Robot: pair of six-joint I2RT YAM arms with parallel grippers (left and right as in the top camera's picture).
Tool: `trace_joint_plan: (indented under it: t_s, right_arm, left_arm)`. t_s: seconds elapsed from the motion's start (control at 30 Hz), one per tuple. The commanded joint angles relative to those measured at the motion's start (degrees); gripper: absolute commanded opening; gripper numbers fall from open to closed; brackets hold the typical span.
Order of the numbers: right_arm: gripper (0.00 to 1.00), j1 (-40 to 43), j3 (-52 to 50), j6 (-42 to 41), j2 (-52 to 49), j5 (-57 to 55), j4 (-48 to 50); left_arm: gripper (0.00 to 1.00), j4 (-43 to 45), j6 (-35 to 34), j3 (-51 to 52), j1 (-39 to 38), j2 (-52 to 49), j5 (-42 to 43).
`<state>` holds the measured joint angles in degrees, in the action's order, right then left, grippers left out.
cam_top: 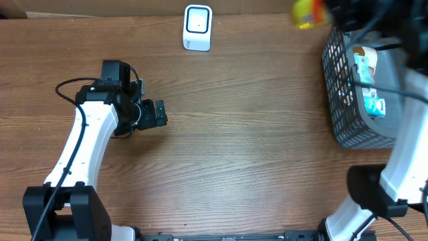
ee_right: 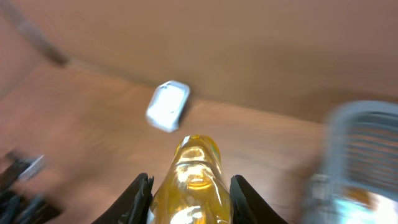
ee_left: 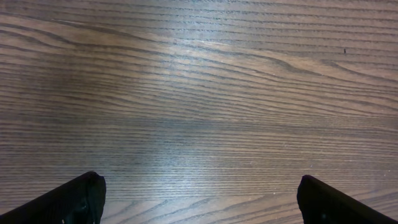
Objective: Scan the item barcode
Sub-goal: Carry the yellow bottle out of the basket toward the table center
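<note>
A clear yellow bottle (ee_right: 194, 163), the item, sits between the black fingers (ee_right: 139, 196) of my right gripper (ee_right: 191, 182), which is shut on it. From overhead the bottle (cam_top: 309, 12) is a yellow blur held above the table's far right edge. No barcode shows on it. The white scanner (cam_top: 197, 27) stands at the back middle of the table; in the right wrist view the scanner (ee_right: 168, 106) is ahead of the bottle and a little to the left. My left gripper (cam_top: 156, 114) rests open over bare wood at the left, its fingertips (ee_left: 81, 199) far apart and empty.
A grey wire basket (cam_top: 341, 87) with packaged goods stands at the right edge, below the held bottle; the basket (ee_right: 364, 143) is blurred in the right wrist view. The brown wooden table (cam_top: 254, 134) spans the space between both arms.
</note>
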<state>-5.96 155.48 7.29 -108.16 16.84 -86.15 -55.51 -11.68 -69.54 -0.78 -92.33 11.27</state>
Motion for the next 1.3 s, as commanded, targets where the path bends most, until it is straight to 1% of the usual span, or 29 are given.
trace_joint_plan:
  t_s: [0.0, 0.1, 0.2, 0.4, 0.57, 0.63, 0.7, 0.83, 0.93, 1.07, 1.1, 1.17, 1.27]
  right_arm:
    - [0.2, -6.0, -3.5, -4.2, 0.6, -0.7, -0.3]
    - [0.22, -10.9, -10.1, -11.6, 0.6, -7.0, -0.3]
    - [0.22, -13.7, -16.9, -15.3, 0.6, -9.3, 1.0]
    - [0.22, -19.1, -33.5, -15.2, 0.6, -9.4, 10.0]
    - [0.22, -22.6, -46.2, -14.2, 0.6, -12.8, 19.6]
    - [0.22, -24.0, -50.3, -12.1, 0.6, -14.1, 23.4]
    - [0.22, -25.7, -54.2, -7.5, 0.6, -14.4, 27.7]
    - [0.22, -28.9, -58.8, -0.7, 0.6, -14.7, 33.7]
    - [0.23, -31.2, -61.2, 4.9, 0.6, -16.8, 36.1]
    - [0.24, -33.3, -63.9, 13.0, 0.6, -17.0, 38.0]
    - [0.27, -33.6, -64.7, 14.5, 0.6, -17.0, 38.8]
    - [0.3, -33.7, -65.9, 15.6, 0.6, -16.6, 40.3]
    - [0.31, -33.7, -66.8, 15.7, 0.5, -15.7, 41.9]
  left_arm:
    - [0.99, 0.1, -0.3, -0.8, 0.1, -0.3, -0.3]
    - [1.0, 0.1, -0.3, -0.8, 0.1, -0.3, -0.3]
    - [1.0, 0.1, -0.3, -0.8, 0.1, -0.3, -0.3]
    - [0.99, 0.1, -0.3, -0.8, 0.1, -0.3, -0.3]
    - [1.0, 0.1, -0.3, -0.8, 0.1, -0.3, -0.3]
    - [0.99, 0.1, -0.3, -0.8, 0.1, -0.3, -0.3]
    - [1.0, 0.1, -0.3, -0.8, 0.1, -0.3, -0.3]
    - [1.0, 0.1, -0.3, -0.8, 0.1, -0.3, -0.3]
    - [1.0, 0.1, -0.3, -0.8, 0.1, -0.3, -0.3]
    - [1.0, 0.0, -0.3, -0.8, 0.1, -0.3, -0.3]
    - [1.0, 0.1, -0.3, -0.8, 0.1, -0.3, -0.3]
    - [1.0, 0.1, -0.3, -0.8, 0.1, -0.3, -0.3]
    - [1.0, 0.1, -0.3, -0.8, 0.1, -0.3, -0.3]
